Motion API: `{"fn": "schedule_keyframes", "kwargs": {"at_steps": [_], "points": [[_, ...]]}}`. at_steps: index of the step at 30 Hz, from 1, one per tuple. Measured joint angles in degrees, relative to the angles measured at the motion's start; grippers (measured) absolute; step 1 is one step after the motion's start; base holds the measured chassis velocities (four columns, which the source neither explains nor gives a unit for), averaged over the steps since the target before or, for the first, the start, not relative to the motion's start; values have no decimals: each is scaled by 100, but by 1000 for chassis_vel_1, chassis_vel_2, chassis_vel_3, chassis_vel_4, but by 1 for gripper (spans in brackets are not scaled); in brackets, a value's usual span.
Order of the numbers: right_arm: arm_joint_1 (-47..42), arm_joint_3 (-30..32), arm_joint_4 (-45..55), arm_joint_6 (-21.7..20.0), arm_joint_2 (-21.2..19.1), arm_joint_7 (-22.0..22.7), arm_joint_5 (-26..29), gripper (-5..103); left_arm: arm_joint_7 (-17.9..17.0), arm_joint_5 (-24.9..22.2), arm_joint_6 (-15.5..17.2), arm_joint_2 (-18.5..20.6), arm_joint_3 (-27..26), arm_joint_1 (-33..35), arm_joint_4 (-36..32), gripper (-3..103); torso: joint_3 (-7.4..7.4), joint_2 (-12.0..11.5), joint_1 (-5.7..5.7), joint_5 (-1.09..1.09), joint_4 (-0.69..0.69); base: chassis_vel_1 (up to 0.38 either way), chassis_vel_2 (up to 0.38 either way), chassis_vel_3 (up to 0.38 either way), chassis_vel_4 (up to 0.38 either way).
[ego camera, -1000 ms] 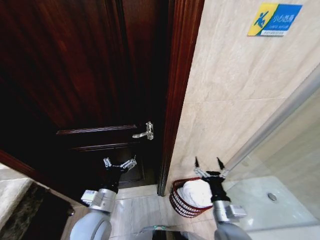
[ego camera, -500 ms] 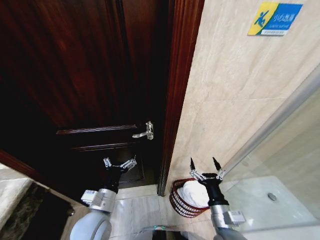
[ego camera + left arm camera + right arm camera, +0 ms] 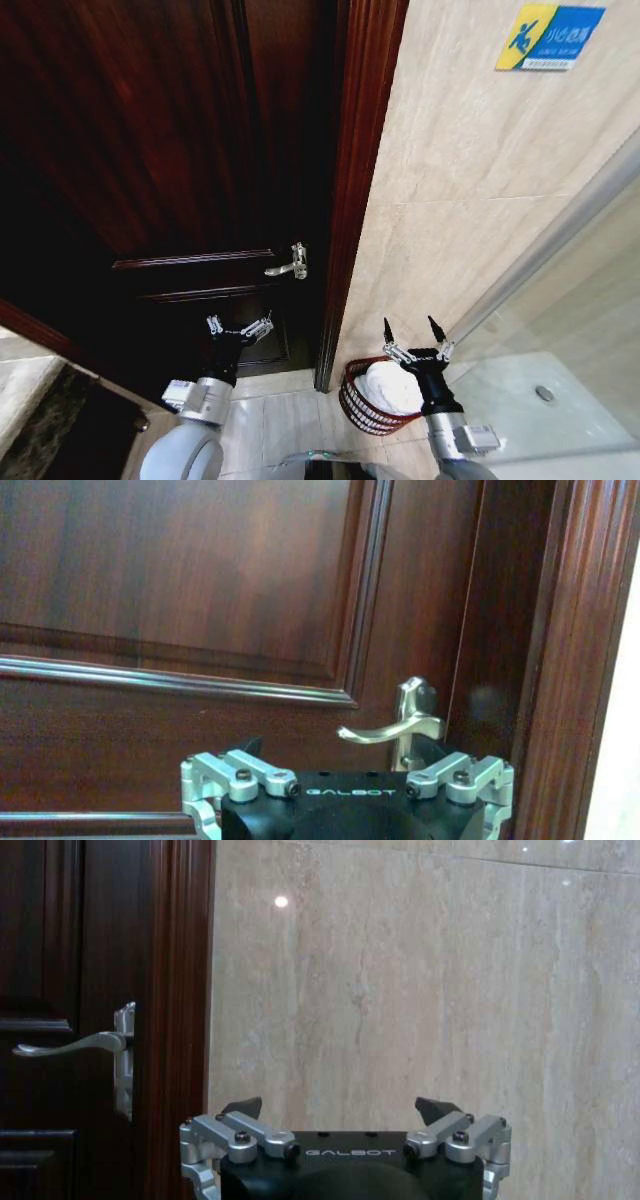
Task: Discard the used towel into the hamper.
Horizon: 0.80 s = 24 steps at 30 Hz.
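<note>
A white towel (image 3: pixel 390 389) lies bundled inside the reddish-brown wicker hamper (image 3: pixel 354 404), which stands on the tiled floor against the beige stone wall beside the door frame. My right gripper (image 3: pixel 411 332) is raised above the hamper, open and holding nothing; its black fingertips (image 3: pixel 243 1107) point at the wall. My left gripper (image 3: pixel 238 324) hangs open in front of the dark wooden door, below the silver door handle (image 3: pixel 288 264), whose lever (image 3: pixel 385 731) is close ahead of the fingers.
The dark wooden door (image 3: pixel 150 150) and its frame (image 3: pixel 355 180) fill the left side. A glass shower partition (image 3: pixel 580 300) with a metal edge runs along the right, with a floor drain (image 3: pixel 544 393) behind it. A blue sign (image 3: pixel 548 38) hangs high on the wall.
My right gripper shifted left and up over the hamper, then settled slightly back right. The left arm has not moved.
</note>
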Motion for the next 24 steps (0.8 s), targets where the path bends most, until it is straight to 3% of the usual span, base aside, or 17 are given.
{"fn": "schedule_keyframes", "kwargs": {"at_steps": [24], "points": [[5,3,-2,6,2,3,4,100,0,0,0,0,0,0,0,100,-4,-7,-4,0,0,21,19,17,19]]}}
